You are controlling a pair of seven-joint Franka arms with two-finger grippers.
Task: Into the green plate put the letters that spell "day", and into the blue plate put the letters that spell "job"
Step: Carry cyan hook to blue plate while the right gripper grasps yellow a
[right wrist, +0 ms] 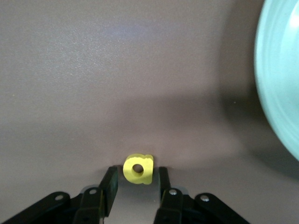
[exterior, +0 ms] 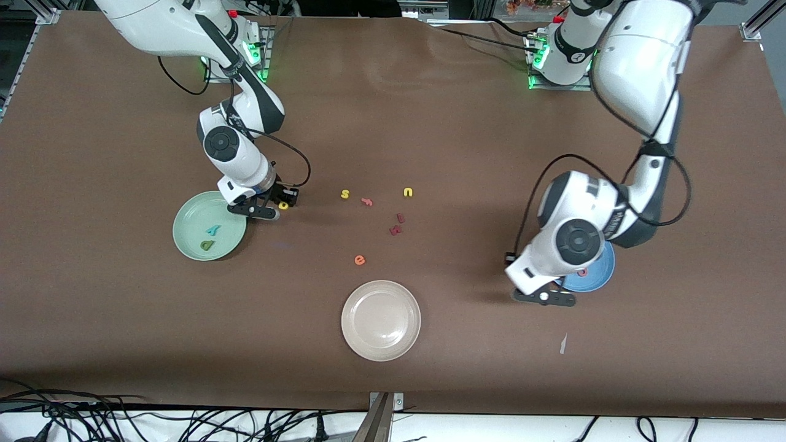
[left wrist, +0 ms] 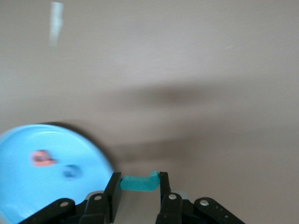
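Front view: the right gripper [exterior: 274, 204] sits low beside the green plate's [exterior: 184, 212] rim, the yellow "a" [exterior: 283, 205] between its fingers; the olive "d" [exterior: 206, 245] and teal "y" [exterior: 212, 230] lie on that smooth plate.

Left wrist view: the left gripper [left wrist: 138, 191] is clamped on the teal foam "j" [left wrist: 138, 182], its long axis spanning the pads, with the blue plate [left wrist: 18, 186] just beside it, holding the "b" [left wrist: 42, 158] and "o" [left wrist: 71, 171].

Right wrist view: the "a" [right wrist: 138, 169] sits between fingers not quite touching it; I cannot tell if it is gripped.
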